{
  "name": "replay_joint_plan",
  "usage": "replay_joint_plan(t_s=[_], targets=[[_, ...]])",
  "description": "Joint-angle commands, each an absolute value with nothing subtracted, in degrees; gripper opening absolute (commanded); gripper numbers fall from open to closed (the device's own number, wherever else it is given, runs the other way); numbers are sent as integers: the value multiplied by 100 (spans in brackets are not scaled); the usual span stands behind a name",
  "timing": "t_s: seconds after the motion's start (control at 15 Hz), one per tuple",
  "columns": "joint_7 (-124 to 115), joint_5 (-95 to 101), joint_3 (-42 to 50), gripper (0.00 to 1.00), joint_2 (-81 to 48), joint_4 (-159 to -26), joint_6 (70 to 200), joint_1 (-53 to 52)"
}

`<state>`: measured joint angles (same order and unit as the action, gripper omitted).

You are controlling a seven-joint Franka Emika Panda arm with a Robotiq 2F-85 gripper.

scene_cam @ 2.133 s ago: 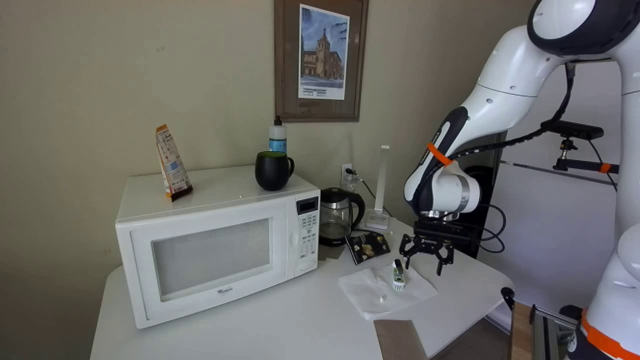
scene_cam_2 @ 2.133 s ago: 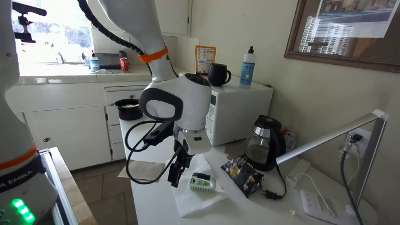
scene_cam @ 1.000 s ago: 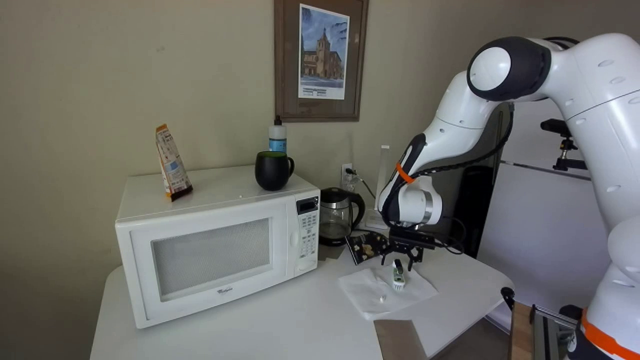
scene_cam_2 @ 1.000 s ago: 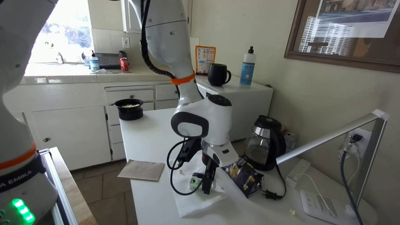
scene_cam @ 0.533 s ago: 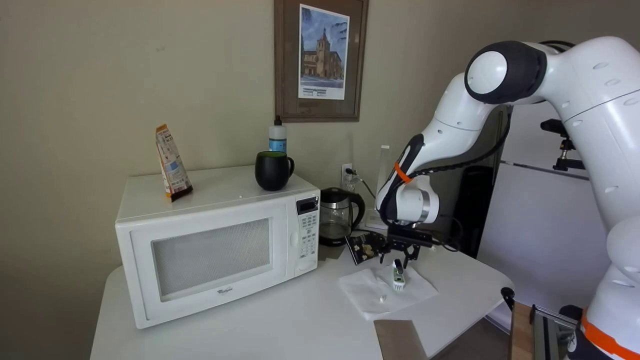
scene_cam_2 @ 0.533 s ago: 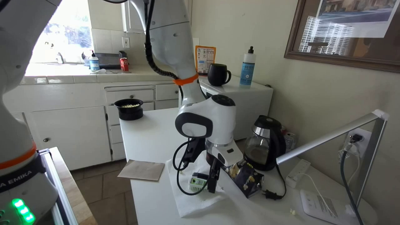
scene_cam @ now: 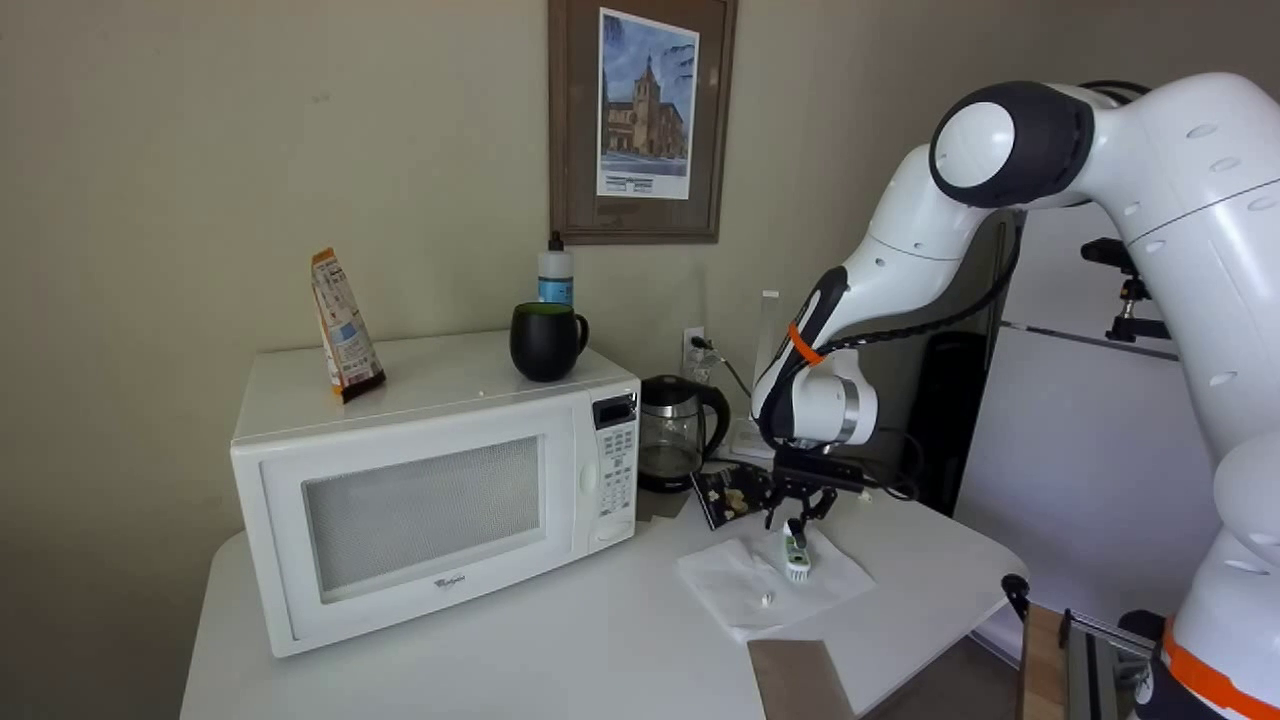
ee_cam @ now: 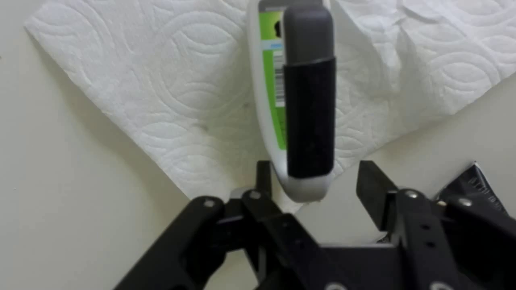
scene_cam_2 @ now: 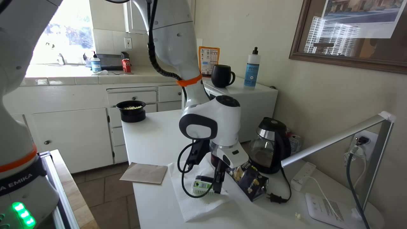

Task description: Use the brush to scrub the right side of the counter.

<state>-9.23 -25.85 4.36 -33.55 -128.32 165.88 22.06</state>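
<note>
The brush [ee_cam: 310, 121] is white with a green label and a black grip on top. It lies bristles down on a paper towel, which both exterior views show on the white counter [scene_cam: 600, 640]. My gripper [ee_cam: 314, 177] straddles the rounded end of the brush in the wrist view, its jaws partly drawn together. The left finger comes very close to the brush's edge, and whether it touches cannot be told. On the right a clear gap separates the pad [ee_cam: 371, 193] from the brush. In an exterior view a dark finger [scene_cam_2: 218, 183] hides one end of the brush [scene_cam_2: 201, 187].
The paper towel [scene_cam: 725, 590] spreads under the brush. Close behind the gripper lie a black snack packet [scene_cam_2: 249, 181] and a glass kettle [scene_cam_2: 264, 149]. A lamp [scene_cam_2: 337, 140] and the microwave [scene_cam: 430, 510] flank them. Brown paper [scene_cam: 800, 675] overhangs the counter's edge.
Two seconds ago the gripper stood to one side; it has since come down over the brush's end. During the last half second the arm is nearly still while the fingers have drawn closer together.
</note>
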Motion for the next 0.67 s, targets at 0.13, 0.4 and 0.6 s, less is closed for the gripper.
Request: replay_joint_plan(t_s=[0.13,0.4,0.6], targets=[[-975,-2406,587,51,-3211,-12920,16451,2061],[-936,-2298,651,57,-3053,-13004,16371,2017],[-868,-2242,628,59,-2913,-13060,16193,2051]])
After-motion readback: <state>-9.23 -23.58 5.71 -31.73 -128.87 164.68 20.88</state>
